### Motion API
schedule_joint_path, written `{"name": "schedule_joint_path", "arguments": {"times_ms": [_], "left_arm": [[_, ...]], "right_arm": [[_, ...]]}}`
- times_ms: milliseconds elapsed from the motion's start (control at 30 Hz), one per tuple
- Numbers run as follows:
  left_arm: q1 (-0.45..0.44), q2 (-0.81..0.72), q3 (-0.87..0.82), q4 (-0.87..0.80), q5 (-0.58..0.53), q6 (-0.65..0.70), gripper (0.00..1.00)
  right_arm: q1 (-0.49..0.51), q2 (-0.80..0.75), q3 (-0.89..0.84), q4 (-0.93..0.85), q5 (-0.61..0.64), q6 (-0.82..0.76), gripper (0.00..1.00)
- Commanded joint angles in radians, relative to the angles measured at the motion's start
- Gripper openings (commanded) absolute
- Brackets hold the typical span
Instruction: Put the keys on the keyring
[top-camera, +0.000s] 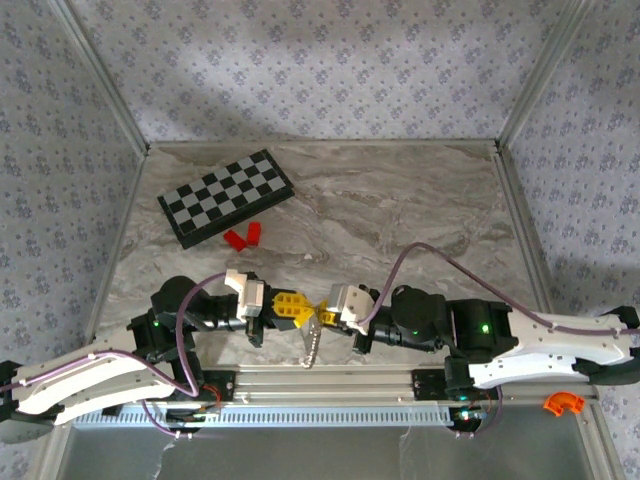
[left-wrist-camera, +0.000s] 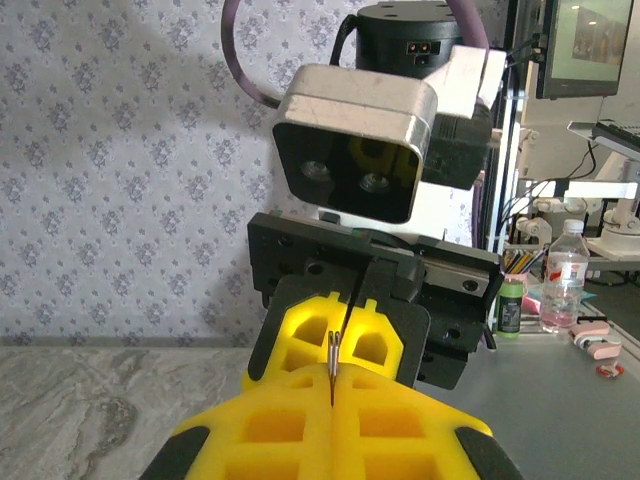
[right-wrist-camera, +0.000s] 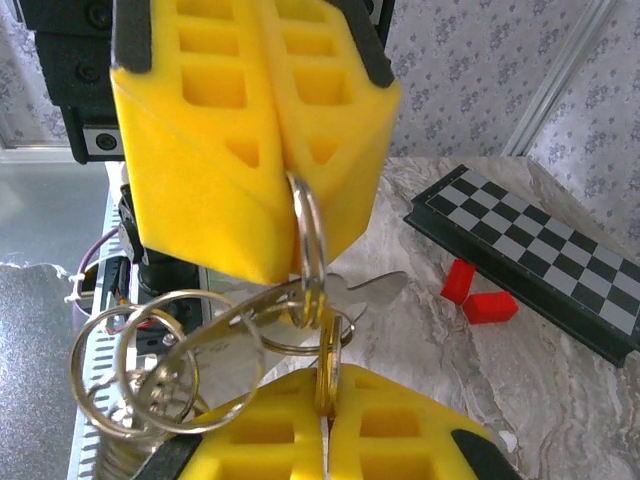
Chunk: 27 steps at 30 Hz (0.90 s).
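My two grippers meet tip to tip over the table's near edge. The left gripper (top-camera: 303, 310) (left-wrist-camera: 332, 385) is shut on a silver split keyring (right-wrist-camera: 306, 235) that stands on edge between its yellow fingers (right-wrist-camera: 210, 150). The keyring's thin rim (left-wrist-camera: 332, 352) pokes up from the seam. My right gripper (top-camera: 323, 317) (right-wrist-camera: 325, 405) is shut on a brass-coloured ring that touches the keyring. A flat silver key (right-wrist-camera: 375, 290) and several more silver rings (right-wrist-camera: 150, 365) hang from the same bunch (top-camera: 312, 345).
A folded chessboard (top-camera: 226, 197) (right-wrist-camera: 540, 260) lies at the back left, with two red blocks (top-camera: 243, 236) (right-wrist-camera: 478, 295) just in front of it. An aluminium rail (top-camera: 330, 385) runs along the near edge. Patterned walls close in the table on three sides.
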Motion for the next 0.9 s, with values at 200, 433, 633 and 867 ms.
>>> {"name": "schedule_joint_path", "arguments": {"times_ms": [200,433,633,867], "left_arm": [[0.003,-0.039,0.034,-0.064,-0.021,0.032,0.0],[0.002,-0.036,0.059,-0.142,-0.035,0.062,0.0],[0.002,-0.034,0.063,-0.172,-0.048,0.074,0.0],[0.003,-0.043,0.066,-0.21,-0.064,0.076,0.0]], "right_arm": [[-0.001,-0.025,0.005,0.017,0.015,-0.009,0.0],[0.0,-0.023,0.017,0.0,0.021,-0.009,0.0],[0.003,-0.02,0.027,-0.015,0.03,-0.009,0.0],[0.008,-0.019,0.051,-0.059,0.067,-0.019,0.0]]}}
